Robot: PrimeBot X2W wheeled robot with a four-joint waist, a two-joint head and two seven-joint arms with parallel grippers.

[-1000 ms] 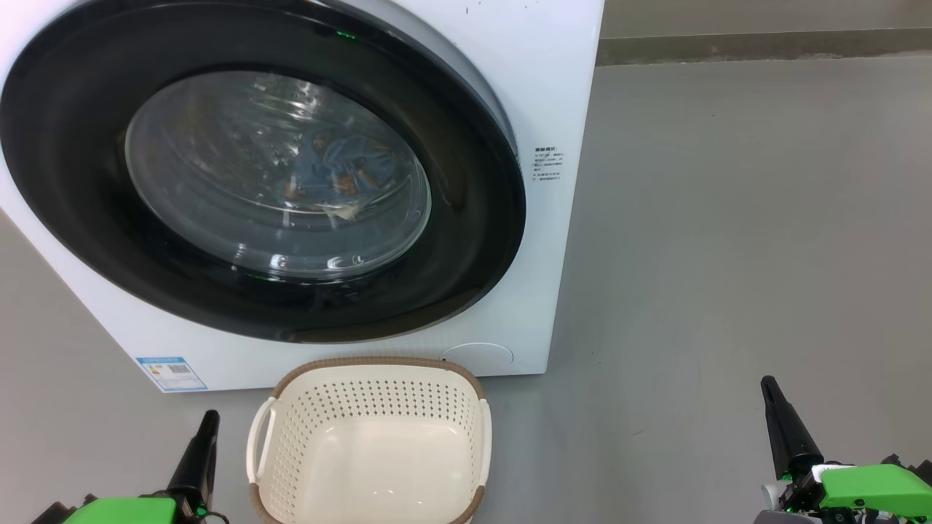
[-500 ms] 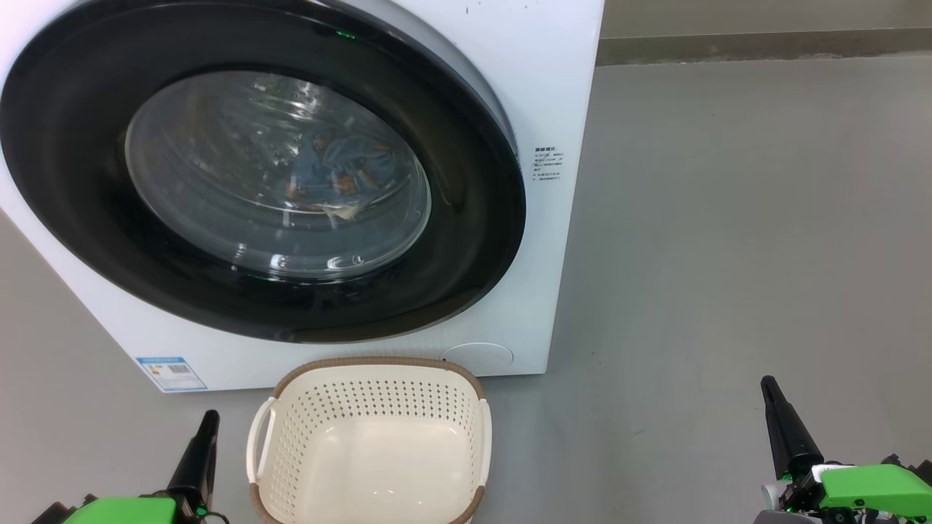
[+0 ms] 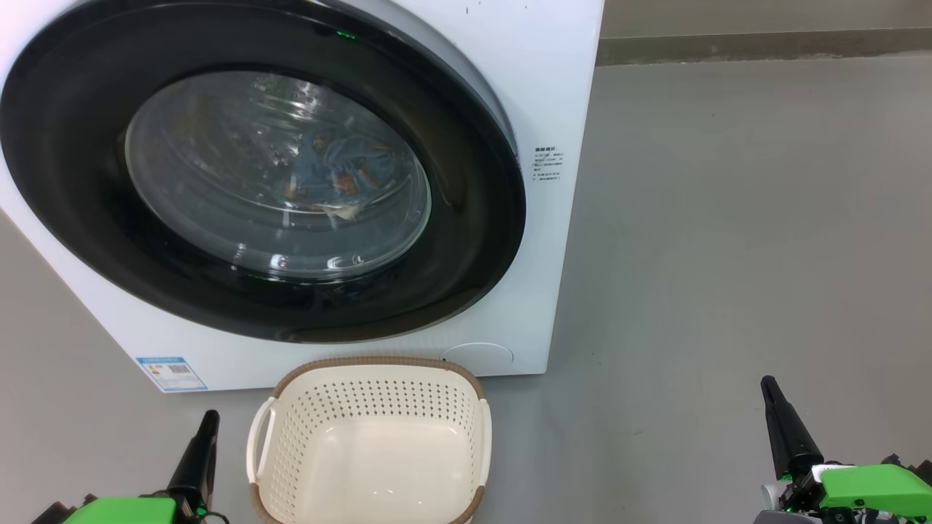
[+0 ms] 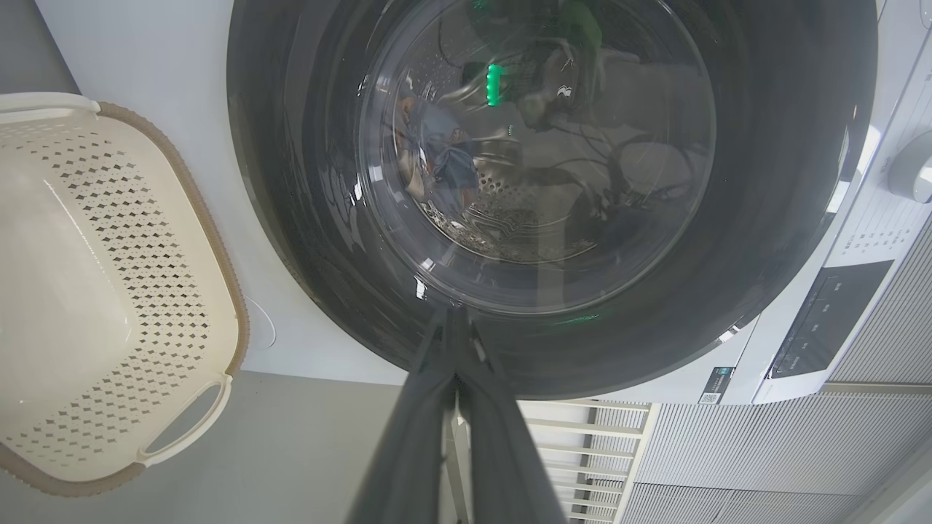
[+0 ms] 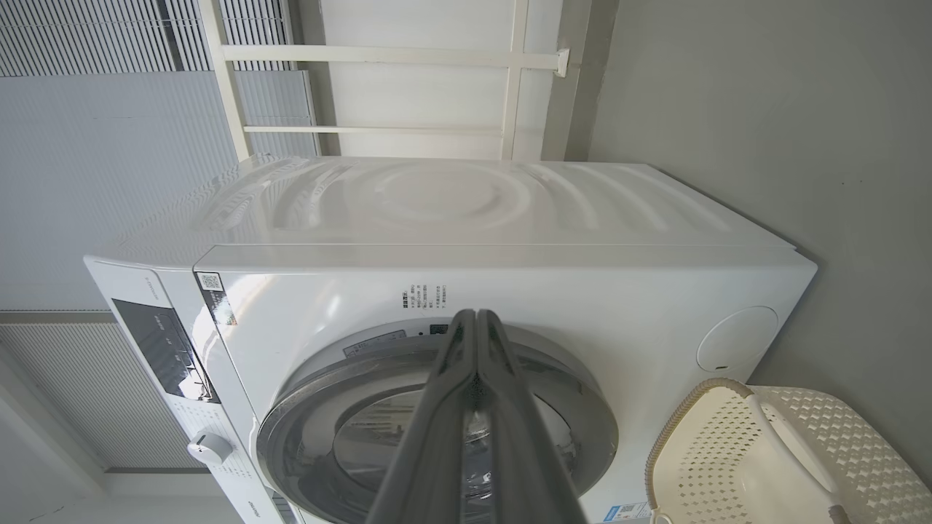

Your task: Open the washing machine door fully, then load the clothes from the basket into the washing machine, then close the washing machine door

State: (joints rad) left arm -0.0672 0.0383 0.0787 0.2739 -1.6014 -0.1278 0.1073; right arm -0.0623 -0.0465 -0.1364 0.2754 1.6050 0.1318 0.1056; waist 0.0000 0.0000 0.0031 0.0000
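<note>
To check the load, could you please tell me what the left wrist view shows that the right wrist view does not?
Left wrist view: light blue printed clothes and the perforated steel drum behind the door glass. Right wrist view: the ribbed white side panel of the big white box-shaped washing machine, and its small printed notice. Both: the shut round black-rimmed glass washing machine door, the empty cream perforated plastic basket and the white control knob.

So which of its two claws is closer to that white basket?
Left. The left gripper sits just beside the basket, off its left side, not touching. The right gripper is well away on the basket's right, with grey floor between.
</note>
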